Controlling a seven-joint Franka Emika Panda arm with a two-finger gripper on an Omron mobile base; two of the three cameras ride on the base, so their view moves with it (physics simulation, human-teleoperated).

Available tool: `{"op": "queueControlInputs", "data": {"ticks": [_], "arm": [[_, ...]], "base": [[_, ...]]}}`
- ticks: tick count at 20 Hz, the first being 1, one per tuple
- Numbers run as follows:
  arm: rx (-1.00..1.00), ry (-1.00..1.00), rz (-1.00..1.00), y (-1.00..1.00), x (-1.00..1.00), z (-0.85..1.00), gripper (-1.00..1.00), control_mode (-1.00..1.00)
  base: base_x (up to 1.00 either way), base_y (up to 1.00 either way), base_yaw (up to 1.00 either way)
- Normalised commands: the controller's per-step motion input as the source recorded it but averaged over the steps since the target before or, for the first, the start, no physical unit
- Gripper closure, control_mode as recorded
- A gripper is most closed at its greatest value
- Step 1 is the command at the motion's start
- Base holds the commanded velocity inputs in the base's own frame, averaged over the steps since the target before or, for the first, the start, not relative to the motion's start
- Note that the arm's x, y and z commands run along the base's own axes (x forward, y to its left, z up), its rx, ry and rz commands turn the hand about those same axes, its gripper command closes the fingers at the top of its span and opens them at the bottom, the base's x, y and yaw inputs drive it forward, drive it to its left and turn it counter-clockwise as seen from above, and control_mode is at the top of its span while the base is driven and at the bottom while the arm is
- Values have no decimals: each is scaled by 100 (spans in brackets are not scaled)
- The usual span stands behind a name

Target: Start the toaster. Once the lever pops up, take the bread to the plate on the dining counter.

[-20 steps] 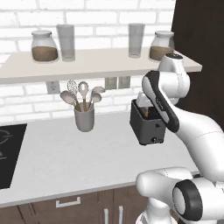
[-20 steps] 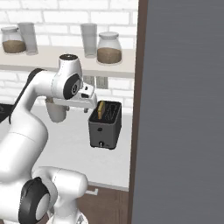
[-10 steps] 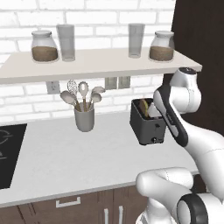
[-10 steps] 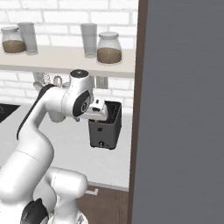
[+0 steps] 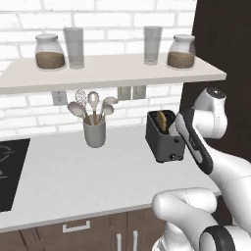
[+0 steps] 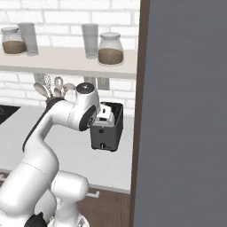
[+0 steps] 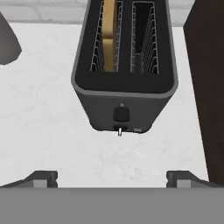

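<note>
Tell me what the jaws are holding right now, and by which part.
Nothing. The gripper is open, hanging apart from the toaster; the bread sits in a slot.

Your two base views look forward and down from behind the arm, left and right, sharing the toaster (image 5: 165, 135) on the white worktop (image 5: 73, 176) below the shelf (image 5: 108, 72). Your hand view looks steeply down, close above the toaster (image 7: 124, 65).

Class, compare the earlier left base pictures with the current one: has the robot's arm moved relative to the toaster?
Yes. The arm has swung rightward, from in front of the toaster to its right side, uncovering the bread in the slot.
</note>
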Motion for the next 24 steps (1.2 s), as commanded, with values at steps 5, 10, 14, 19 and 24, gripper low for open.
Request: {"op": "queueControlInputs", "data": {"ticks": [5,10,14,19,24], "arm": [[0,0,0,0,34,-5,-100,-100],[0,0,0,0,50,-17,100,-100],[0,0,0,-1,29,-29,100,-100],[0,-2,-1,-1,2,-44,100,-100],[0,-1,0,-6,0,-32,100,-100]], "base": [[0,0,0],[0,0,0],[0,0,0],[0,0,0],[0,0,0]]}}
